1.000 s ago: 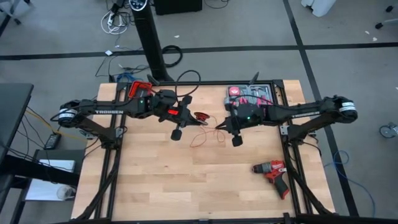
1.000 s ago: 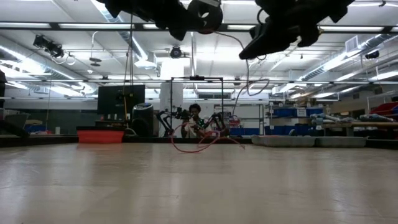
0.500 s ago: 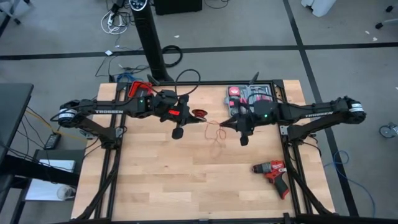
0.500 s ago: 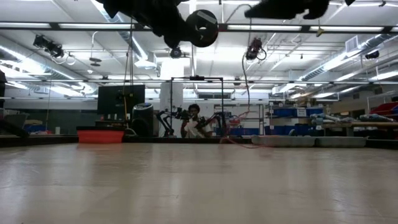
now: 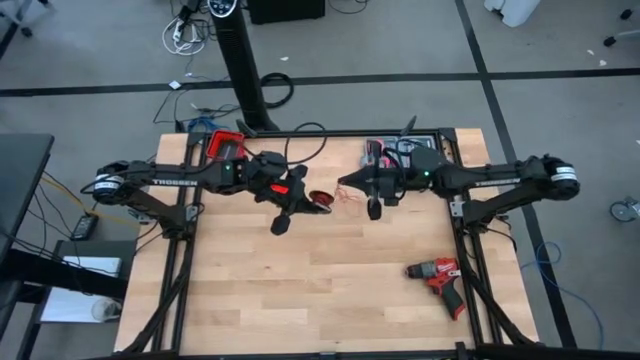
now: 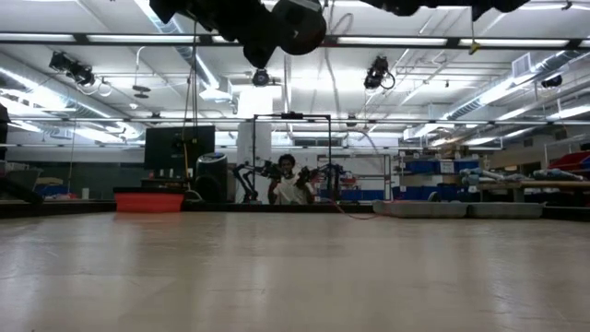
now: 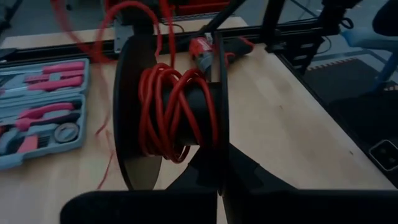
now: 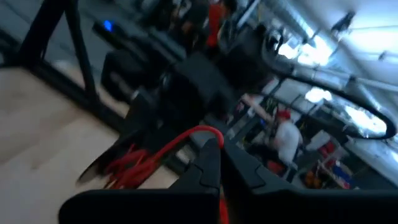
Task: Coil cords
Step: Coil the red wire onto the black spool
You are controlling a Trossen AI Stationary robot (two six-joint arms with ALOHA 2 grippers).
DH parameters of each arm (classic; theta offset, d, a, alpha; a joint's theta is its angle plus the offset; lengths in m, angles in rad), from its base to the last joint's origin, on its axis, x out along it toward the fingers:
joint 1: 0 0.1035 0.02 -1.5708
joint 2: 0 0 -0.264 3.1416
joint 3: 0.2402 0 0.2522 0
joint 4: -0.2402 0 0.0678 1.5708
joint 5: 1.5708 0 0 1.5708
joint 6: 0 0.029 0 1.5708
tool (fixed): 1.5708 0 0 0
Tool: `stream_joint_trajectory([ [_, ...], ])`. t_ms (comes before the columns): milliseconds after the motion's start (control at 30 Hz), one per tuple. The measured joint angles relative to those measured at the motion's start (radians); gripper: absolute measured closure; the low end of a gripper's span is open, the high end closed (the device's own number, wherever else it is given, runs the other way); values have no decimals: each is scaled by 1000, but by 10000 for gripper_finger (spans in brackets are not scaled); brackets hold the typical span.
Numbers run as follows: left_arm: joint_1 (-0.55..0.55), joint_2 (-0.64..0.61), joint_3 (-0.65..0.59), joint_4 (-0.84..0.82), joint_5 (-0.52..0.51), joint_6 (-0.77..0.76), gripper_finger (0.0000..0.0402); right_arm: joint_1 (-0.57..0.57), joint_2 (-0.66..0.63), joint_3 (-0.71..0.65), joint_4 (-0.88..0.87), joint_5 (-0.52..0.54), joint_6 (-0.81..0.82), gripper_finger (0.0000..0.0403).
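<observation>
Two hands at work above the middle of the table, both raised clear of its top.

Item 1, cord: thin red wire, most of it already wound in loose, crossing turns round the hub of a black spool. A free length runs from the spool across the gap to the right hand; it shows in the high view as a short red tangle between the two hands.

Item 2, left hand: fingers pressed together on the edge of the spool's near disc, holding the spool up with its axle lying roughly level.

Item 3, right hand: just beside the spool, fingers pinched on the free red wire, which arcs out of its tips in the right wrist view.

Item 4, bystanders on the table: a drill near the right front, well apart; a tool case with pink-handled tools at the back.

Handling note, by judgement: winding is well along, a tail remains. To do it well, the right hand should carry the wire round the hub with light, even tension and keep it between the two discs, so turns lie side by side and do not slip over a rim. The left hand should hold the spool steady. A slack loop could snag.
</observation>
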State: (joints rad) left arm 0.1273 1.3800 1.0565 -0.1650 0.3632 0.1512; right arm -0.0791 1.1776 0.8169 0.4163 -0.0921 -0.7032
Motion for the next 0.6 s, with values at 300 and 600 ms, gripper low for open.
stream_joint_trajectory([
  [300,1,0,0,-2,16,0,396,-19,169,21,158,-92,-4,403],
  [600,0,0,0,29,155,30,396,-32,277,141,140,-217,-5,403],
])
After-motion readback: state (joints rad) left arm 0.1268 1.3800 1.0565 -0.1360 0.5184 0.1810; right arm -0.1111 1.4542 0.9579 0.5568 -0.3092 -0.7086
